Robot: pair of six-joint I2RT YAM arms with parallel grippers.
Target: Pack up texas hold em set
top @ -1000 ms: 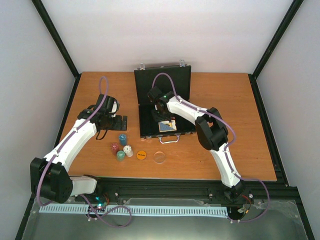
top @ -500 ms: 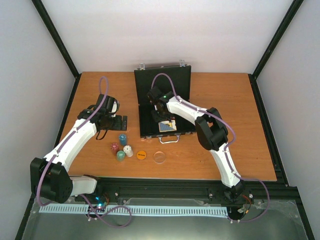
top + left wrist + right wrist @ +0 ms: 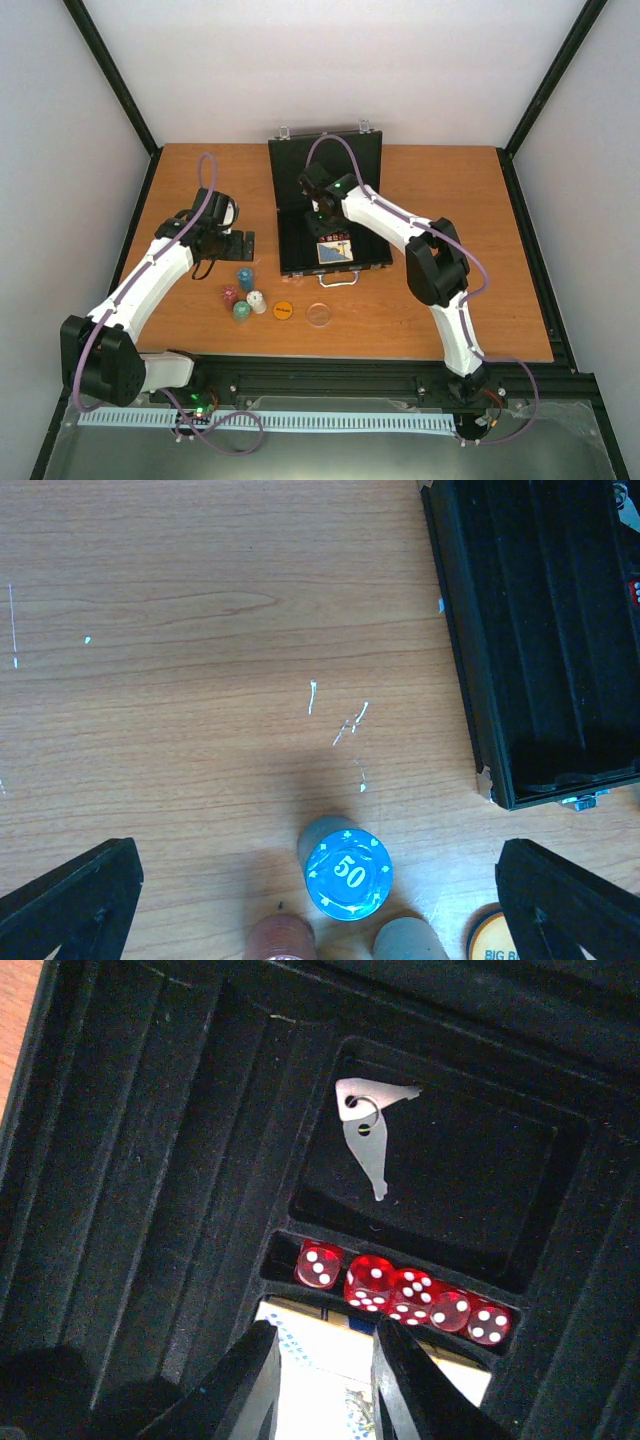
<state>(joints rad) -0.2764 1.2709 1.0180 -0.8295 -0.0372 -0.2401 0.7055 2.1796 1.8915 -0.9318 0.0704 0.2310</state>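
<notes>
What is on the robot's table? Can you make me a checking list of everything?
Surface: wooden table, a few light scratches.
Job's things: case open; five dice, deck and keys inside it; blue stack, red stack, green stack, white stack, orange disc and clear disc outside on the table.
Clutter: nothing seen.
Grippers: left gripper open, near the blue stack; right gripper slightly open, empty, over the deck.
Cables: purple cables loop along both arms.
Surroundings: white walls, black frame.
</notes>
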